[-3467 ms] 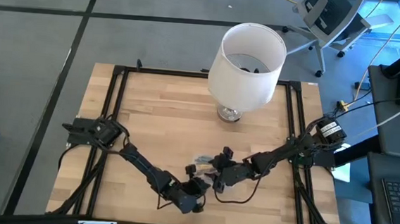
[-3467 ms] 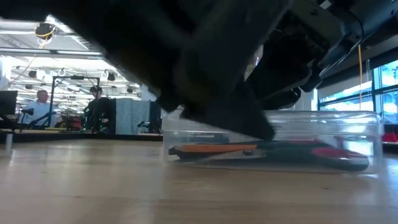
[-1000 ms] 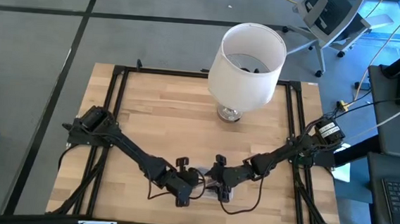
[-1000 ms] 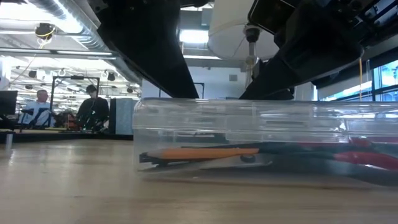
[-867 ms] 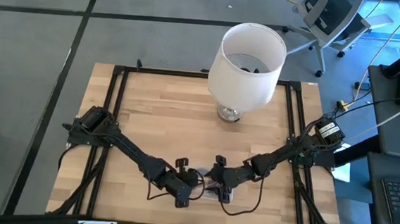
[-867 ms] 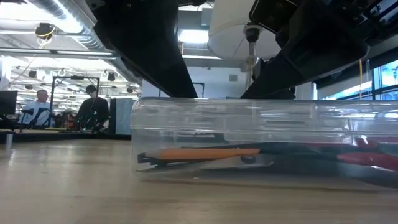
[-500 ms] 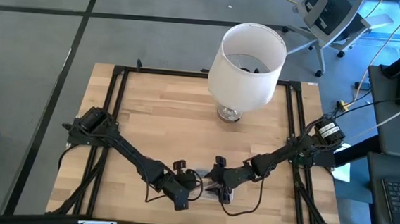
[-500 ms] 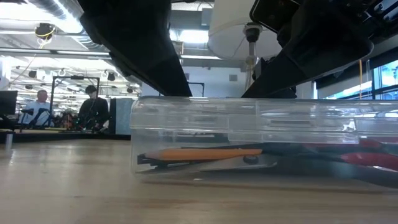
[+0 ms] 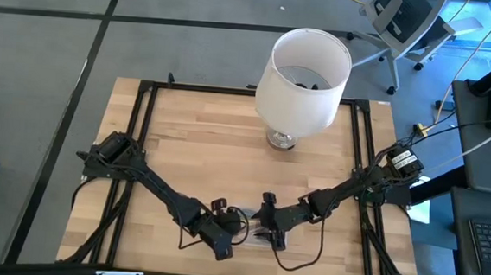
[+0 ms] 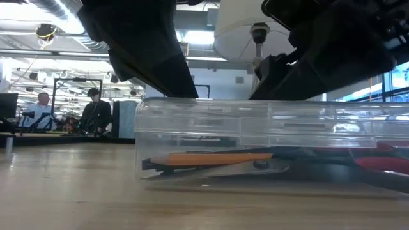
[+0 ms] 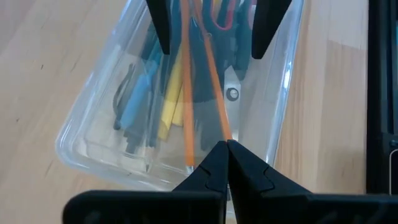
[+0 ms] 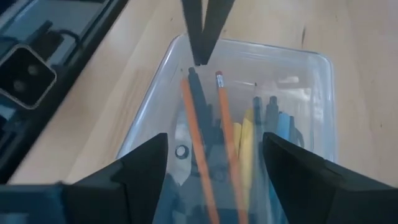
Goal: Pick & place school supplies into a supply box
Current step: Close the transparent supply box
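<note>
The clear shallow plastic supply box [image 11: 186, 93] lies near the bench's [image 9: 210, 152] front edge, holding orange pencils [image 11: 185, 81], yellow and blue pens and scissors lengthwise. Both pincers hover over it from opposite ends, equally near: the left pincer [image 11: 227, 144] shut and empty, the right pincer [image 12: 214, 146] spread wide, holding nothing. No writing is readable.

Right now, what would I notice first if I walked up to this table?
Probably the big white cylindrical lampshade standing at the far middle of the wooden table. Then, at the near edge, the small clear plastic box full of orange pencils, yellow and blue pens and scissors, with the left gripper shut and the right gripper open, both above it.
</note>
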Robot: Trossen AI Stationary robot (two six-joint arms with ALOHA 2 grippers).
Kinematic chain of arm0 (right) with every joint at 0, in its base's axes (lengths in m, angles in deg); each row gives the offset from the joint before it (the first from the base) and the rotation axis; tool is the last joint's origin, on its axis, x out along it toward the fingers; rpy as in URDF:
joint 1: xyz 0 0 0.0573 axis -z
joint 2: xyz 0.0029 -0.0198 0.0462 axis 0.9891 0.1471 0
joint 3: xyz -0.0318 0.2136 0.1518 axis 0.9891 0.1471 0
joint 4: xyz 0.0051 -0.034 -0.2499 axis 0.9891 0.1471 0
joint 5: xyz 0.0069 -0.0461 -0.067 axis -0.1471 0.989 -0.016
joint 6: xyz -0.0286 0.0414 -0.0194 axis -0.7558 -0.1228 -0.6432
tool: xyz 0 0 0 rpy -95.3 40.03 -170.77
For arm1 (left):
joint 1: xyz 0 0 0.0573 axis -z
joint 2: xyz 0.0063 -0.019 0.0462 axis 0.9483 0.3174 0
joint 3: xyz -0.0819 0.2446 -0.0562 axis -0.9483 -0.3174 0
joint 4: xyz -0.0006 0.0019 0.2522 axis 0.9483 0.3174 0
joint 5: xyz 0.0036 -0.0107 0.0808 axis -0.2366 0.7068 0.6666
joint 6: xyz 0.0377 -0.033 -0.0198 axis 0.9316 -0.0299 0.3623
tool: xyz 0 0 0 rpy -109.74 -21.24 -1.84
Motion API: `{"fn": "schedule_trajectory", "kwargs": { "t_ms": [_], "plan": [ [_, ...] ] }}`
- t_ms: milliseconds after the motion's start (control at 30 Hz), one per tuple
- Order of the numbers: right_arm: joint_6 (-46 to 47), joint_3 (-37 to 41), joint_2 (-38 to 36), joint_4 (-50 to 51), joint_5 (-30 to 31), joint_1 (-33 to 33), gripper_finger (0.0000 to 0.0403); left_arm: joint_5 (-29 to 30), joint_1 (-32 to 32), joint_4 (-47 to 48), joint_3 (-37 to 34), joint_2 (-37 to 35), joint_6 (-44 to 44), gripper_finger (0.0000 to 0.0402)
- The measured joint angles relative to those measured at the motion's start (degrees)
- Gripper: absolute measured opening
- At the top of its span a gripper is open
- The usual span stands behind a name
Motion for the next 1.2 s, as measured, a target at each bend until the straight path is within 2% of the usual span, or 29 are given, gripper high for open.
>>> {"fn": "schedule_trajectory", "kwargs": {
  "t_ms": [400, 667, 1200],
  "plan": [
    [-5.8, 0.0, 0.0, 0.4, 0.0, 0.0, 0.0265, 0.5, 0.1, 0.0, 0.0, 0.0, -1.1, 0.0001],
    [-10.9, 0.0, 0.0, 0.4, -2.5, 0.1, 0.0265, -0.6, 0.2, -1.0, 0.0, 0.0, -3.0, 0.0001],
    [-9.4, 0.2, 0.0, -2.7, -1.8, 0.0, 0.0265, -0.4, 0.3, -1.3, 0.0, 0.1, 1.7, 0.0005]
  ]
}}
